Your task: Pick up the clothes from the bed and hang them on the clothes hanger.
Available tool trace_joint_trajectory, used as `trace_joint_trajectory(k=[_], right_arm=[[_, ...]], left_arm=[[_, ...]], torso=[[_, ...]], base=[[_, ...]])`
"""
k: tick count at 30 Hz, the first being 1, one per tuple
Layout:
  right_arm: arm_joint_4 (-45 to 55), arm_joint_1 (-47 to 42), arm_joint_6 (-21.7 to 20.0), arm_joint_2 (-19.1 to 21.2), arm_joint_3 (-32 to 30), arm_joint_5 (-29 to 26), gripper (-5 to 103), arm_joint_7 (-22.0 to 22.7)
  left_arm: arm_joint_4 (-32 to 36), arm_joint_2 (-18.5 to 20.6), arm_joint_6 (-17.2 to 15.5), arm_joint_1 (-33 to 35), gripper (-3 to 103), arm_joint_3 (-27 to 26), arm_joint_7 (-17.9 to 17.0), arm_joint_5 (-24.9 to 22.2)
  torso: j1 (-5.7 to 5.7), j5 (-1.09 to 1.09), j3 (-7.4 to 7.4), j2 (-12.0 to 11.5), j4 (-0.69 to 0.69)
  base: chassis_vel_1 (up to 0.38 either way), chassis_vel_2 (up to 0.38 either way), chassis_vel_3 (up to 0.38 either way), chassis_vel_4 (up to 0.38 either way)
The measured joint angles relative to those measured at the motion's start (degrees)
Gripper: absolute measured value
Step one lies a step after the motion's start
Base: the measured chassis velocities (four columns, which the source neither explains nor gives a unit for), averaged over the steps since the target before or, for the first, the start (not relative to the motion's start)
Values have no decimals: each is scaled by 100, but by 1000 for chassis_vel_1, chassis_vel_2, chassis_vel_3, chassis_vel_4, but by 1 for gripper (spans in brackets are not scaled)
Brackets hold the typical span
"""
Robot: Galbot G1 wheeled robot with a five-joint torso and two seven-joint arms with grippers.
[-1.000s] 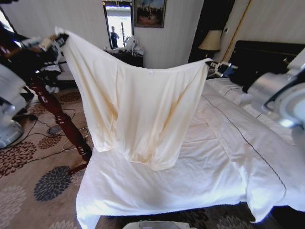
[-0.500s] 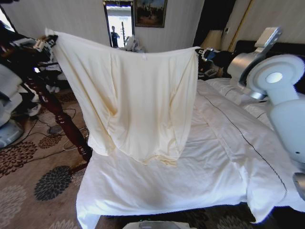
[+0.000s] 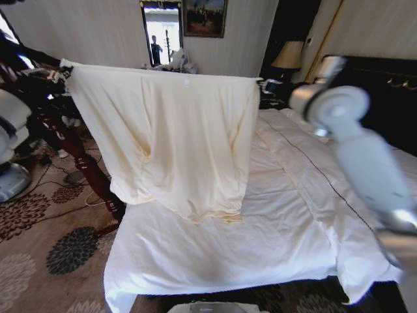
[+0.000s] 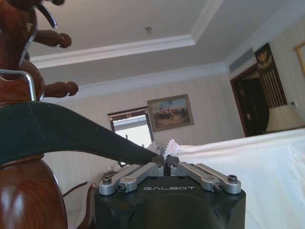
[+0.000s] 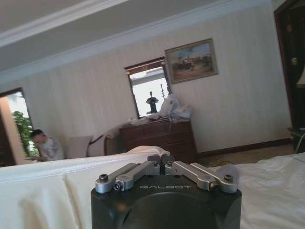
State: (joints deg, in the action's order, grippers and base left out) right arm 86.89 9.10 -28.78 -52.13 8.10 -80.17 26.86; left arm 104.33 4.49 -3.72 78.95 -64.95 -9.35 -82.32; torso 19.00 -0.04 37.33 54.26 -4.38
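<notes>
Two grippers share the load: the left gripper pinches one top corner of the large cream, pale-yellow long-sleeved top of thin soft fabric, and the right gripper pinches the opposite corner, both sets of fingers closed tight on cloth. You can judge the first half of the task done, since the top hangs clear above the wide bed with white sheets and duvet, stretched flat and taut along its upper edge, only its lower hem drooping near the bedding. Hanging is not yet done. The slim black hanger with broad curved shoulders sits just beside the left gripper, its shoulder tip reaching the pinched corner, and it hangs off the thick reddish turned-wood post beyond the bed's left edge. You should note the fabric's look: thin, faintly translucent, with soft vertical folds and darker yellow creases toward the side nearer the post.
</notes>
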Motion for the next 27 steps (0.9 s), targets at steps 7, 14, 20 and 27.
trace_joint_trajectory(k=[7,14,20,27], right_arm=[[-995,264,164,-304,-31,371,0,-207],[-1378,70,222,-218,-230,603,0,-522],[-1867,134,321,-162,-268,725,0,-789],[-3005,806,571,-514,164,889,0,-1048]], left_arm=[[-1536,2144,-28,2414,1,-2831,-734,-265],[-2624,3791,-119,4459,1,-4309,-688,-80],[-3398,4905,-128,5658,1,-5187,-834,125],[-4226,5542,-62,6192,1,-5587,-733,285]], torso=[[-2,15,-5,2,6],[1,11,2,-2,-20],[1,4,1,-2,-4],[-4,6,-2,0,-5]], base=[[0,0,0,0],[-36,-15,-32,-14],[-5,-4,-9,-6],[0,0,0,0]])
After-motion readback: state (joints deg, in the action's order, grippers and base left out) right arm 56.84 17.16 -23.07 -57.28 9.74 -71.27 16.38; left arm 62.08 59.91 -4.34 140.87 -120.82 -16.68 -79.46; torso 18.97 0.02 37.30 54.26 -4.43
